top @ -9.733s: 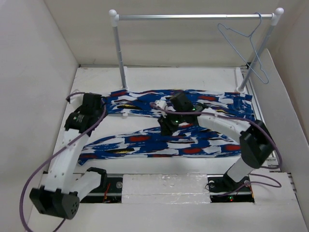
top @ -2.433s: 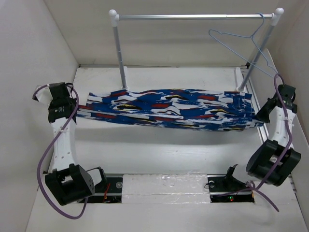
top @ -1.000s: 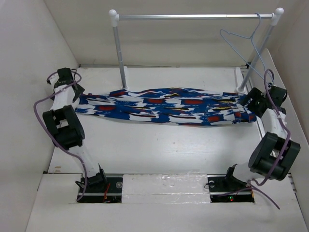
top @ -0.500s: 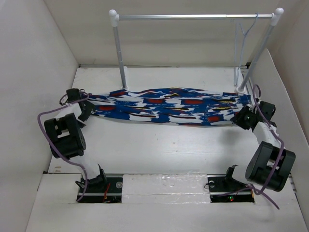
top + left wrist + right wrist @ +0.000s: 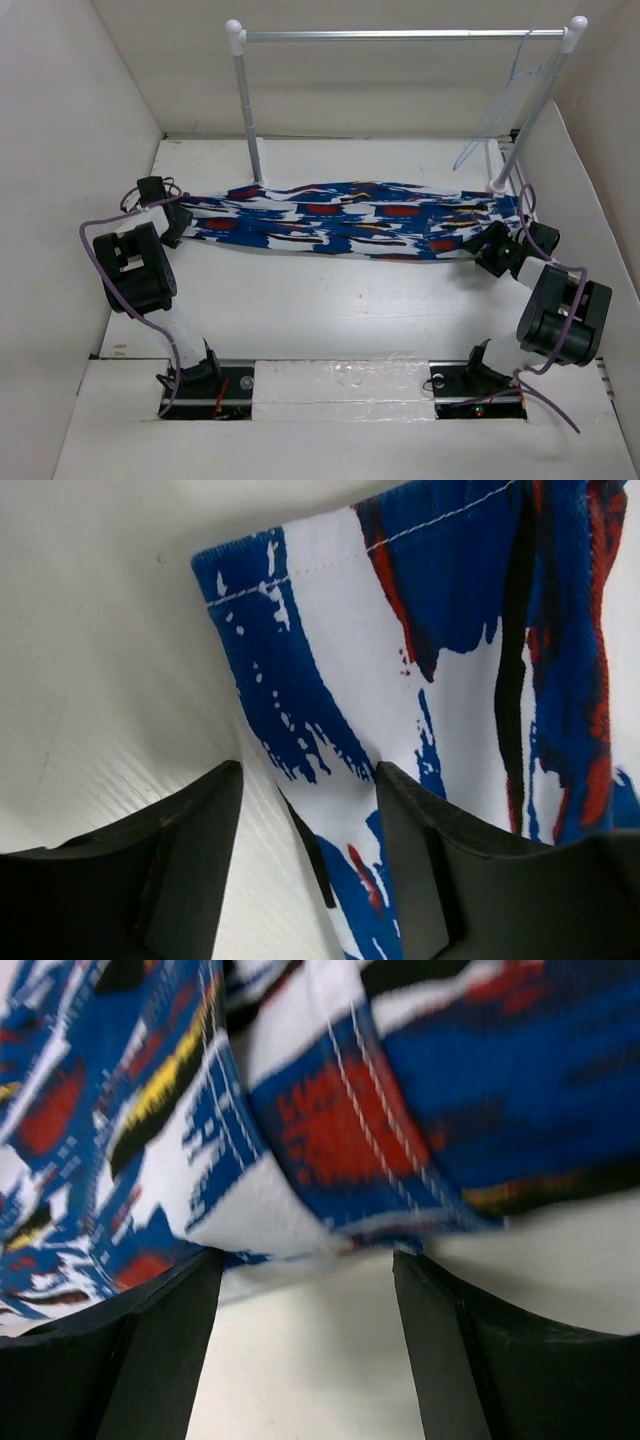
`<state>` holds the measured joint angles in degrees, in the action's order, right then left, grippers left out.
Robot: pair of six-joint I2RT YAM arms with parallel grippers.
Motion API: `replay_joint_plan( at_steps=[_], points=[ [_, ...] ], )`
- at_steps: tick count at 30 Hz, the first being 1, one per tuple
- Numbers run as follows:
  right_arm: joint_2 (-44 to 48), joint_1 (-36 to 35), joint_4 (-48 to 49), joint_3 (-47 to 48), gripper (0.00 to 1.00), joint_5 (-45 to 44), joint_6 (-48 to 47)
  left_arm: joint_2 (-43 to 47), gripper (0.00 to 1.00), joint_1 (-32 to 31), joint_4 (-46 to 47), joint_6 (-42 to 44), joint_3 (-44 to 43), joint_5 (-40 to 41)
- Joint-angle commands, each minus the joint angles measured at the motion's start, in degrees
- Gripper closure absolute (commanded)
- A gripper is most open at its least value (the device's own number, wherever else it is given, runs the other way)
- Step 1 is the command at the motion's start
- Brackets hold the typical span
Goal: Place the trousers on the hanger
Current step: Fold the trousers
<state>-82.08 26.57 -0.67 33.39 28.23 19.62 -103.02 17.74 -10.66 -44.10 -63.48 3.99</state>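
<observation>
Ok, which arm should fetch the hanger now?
Probably the right. The hanger hangs at the right end of the rail, beyond the right gripper, whose jaws stand open; the left gripper sits at the far end of the trousers.

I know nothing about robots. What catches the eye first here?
The soft trousers with a busy blue, white, red and black print, stretched in a long band across the white table. The black left gripper and right gripper sit at its two ends, jaws open. Behind, a thin light-blue wire hanger hangs at the right end of the silver rail.
</observation>
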Motion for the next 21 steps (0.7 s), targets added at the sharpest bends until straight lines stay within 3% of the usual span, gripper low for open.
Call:
replay_joint_plan(
  at_steps=[1,4,6,7,9,10,12,17,21],
  points=[
    [-6.58,0.33,8.64,-0.61,0.25,-1.6,5.24,-2.62,0.49,0.02,-0.77,-0.55,-0.94,1.81],
    [-9.05,-0.28,10.51,0.97,0.3,-3.88,8.33,-3.76,0.52,0.02,-1.3,-0.2,-2.26,2.78],
    [-10.81,-0.29,10.25,2.82,0.41,-5.28,9.56,-4.46,0.64,0.02,-1.56,0.67,-3.31,3.39],
    [-11.25,-0.9,9.72,3.35,0.55,-5.2,10.0,-4.82,0.68,0.02,-1.74,1.11,-3.66,3.65],
    [-11.61,-1.78,11.04,3.96,0.71,-5.72,10.18,-5.69,0.83,0.02,-2.26,2.69,-5.15,4.45],
    [-11.52,-2.48,10.17,4.58,0.9,-5.99,9.57,-6.05,0.87,0.02,-2.96,3.31,-5.94,5.14],
    [-10.73,-2.49,6.65,6.16,0.97,-7.82,7.03,-6.92,0.98,0.02,-3.93,4.89,-7.78,6.9],
    [-7.22,-2.49,-1.06,7.57,1.0,-8.89,1.93,-8.16,1.0,0.02,-7.0,10.17,-9.2,13.83],
    [-0.9,-2.49,-8.9,6.43,1.0,-11.17,-4.48,-6.33,1.0,0.02,-10.17,11.49,-4.39,19.12]
  ],
)
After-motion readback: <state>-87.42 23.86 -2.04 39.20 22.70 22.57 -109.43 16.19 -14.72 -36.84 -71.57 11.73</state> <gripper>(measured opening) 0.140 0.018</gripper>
